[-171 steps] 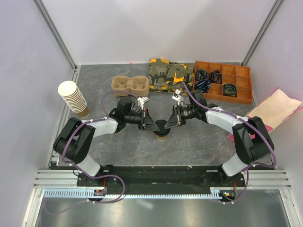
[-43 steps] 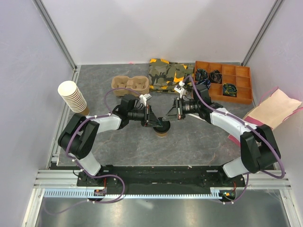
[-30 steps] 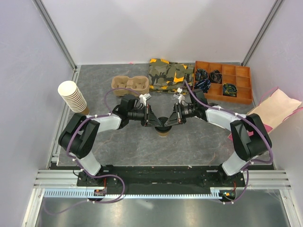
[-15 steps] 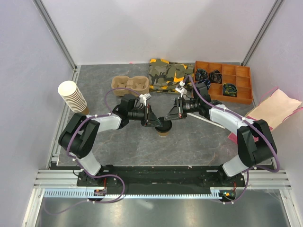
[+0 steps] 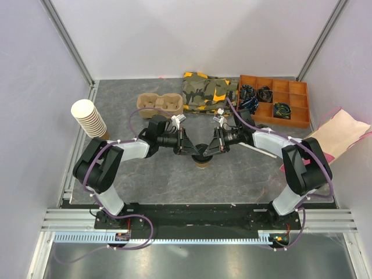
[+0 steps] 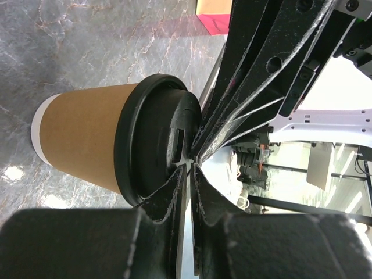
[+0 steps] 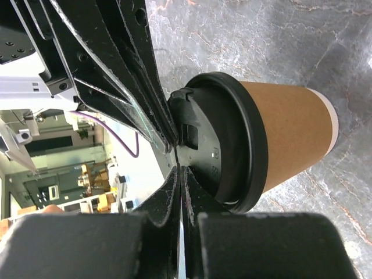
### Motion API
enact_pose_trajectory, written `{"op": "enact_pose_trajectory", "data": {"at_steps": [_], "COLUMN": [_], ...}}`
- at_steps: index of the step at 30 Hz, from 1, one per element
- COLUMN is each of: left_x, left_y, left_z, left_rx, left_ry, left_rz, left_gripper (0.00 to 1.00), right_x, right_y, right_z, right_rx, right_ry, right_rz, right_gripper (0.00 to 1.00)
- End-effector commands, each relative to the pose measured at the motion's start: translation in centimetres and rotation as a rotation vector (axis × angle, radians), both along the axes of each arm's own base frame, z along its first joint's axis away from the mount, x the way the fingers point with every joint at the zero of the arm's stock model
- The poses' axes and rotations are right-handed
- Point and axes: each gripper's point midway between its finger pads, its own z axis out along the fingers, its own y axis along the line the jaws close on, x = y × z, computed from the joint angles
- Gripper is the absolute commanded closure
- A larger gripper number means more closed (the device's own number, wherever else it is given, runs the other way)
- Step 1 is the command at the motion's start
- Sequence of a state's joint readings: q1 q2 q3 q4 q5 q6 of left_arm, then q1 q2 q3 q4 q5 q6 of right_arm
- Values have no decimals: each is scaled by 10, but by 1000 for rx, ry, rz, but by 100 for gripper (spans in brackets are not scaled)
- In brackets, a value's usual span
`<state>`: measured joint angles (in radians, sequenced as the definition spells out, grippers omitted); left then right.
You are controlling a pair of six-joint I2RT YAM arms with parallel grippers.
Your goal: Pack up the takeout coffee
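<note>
Left end effector (image 6: 189,164), right end effector (image 7: 178,165), closed over takeout coffee (image 6: 81,139) lid (image 6: 154,145)

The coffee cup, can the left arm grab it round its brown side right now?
Probably not yet. The left gripper is shut, its tips on the black lid beside the right gripper. The coffee cup has a bare side, so after backing off and opening it likely could.

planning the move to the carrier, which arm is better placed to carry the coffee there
Left, probably. The carrier sits back left, just beyond the left tool; the right tool would have to reach across. Both tools are shut, tips on the coffee lid.
</note>
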<state>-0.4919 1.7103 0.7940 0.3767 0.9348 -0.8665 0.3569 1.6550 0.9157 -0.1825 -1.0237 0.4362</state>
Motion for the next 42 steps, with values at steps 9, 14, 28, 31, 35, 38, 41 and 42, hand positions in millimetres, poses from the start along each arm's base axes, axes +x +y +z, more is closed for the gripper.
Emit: {"op": "enact_pose_trajectory", "data": {"at_steps": [9, 14, 28, 31, 35, 38, 41, 42], "left_x": [9, 9, 8, 8, 8, 8, 8, 8], "left_y": [4, 3, 4, 5, 5, 5, 6, 6], "left_z": [-22, -21, -29, -31, -31, -27, -25, -26], "left_rx": [70, 67, 87, 92, 91, 88, 93, 96], "left_ry": [34, 34, 53, 53, 52, 42, 32, 36], "left_rz": [37, 33, 36, 37, 35, 37, 43, 44], "left_gripper": [87, 87, 87, 87, 87, 87, 87, 87], "right_x": [-14, -17, -13, -11, -12, -4, 14, 19], "right_y": [3, 2, -20, -19, -13, -8, -12, -14], "right_z": [69, 67, -54, -41, -19, 13, 44, 58], "right_rx": [87, 55, -268, -251, -188, -137, -177, -187], "right_ry": [-159, -187, -58, -94, -122, -197, -322, -364], "right_rz": [69, 69, 57, 59, 74, 63, -19, -44], "right_gripper": [91, 91, 94, 94, 94, 93, 90, 88]}}
